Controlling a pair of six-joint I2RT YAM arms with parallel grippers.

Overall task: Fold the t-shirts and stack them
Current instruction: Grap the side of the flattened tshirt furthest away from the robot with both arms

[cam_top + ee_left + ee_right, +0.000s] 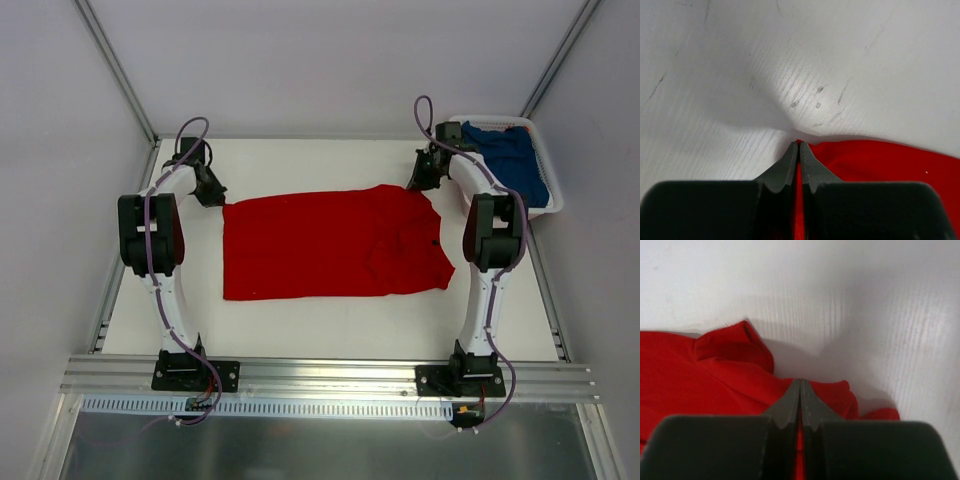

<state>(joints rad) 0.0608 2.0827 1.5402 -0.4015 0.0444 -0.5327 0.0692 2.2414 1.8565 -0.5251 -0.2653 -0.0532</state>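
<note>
Near edge risk: the red shirt (330, 245) lies spread flat mid-frame on the desk (330, 325) in the top view. Its near hem is free. If the two claws lift or travel unevenly, I judge this hem could drag and the fold land crooked.
Left grip risk: in the left wrist view the left claw (799, 145) is pressed together with only a thin red sliver between its tips, at the very corner of the cloth. So shallow a bite may slip out once the cloth takes tension.
Right grip risk: the right claw (800, 382) is pressed together on rumpled red cloth at lower centre of its view, with a folded-over flap up and to the left. It may hold only a loose fold or sleeve, so that side could bunch or trail.
Far risk: the basket (555, 205) with the blue shirt (510, 160) sits at upper right, just beside the right arm. A wide swing of that arm could knock it.
Left arm pose: base at bottom left of the top view, elbow raised at centre left, forearm reaching up-frame. The wrist tips down to the shirt's upper-left corner.
Right arm pose: mirrored. Base at bottom right, elbow at centre right, wrist tipped down onto the shirt's upper-right corner.
Task state: red shirt not yet folded; blue one waits in the basket.
</note>
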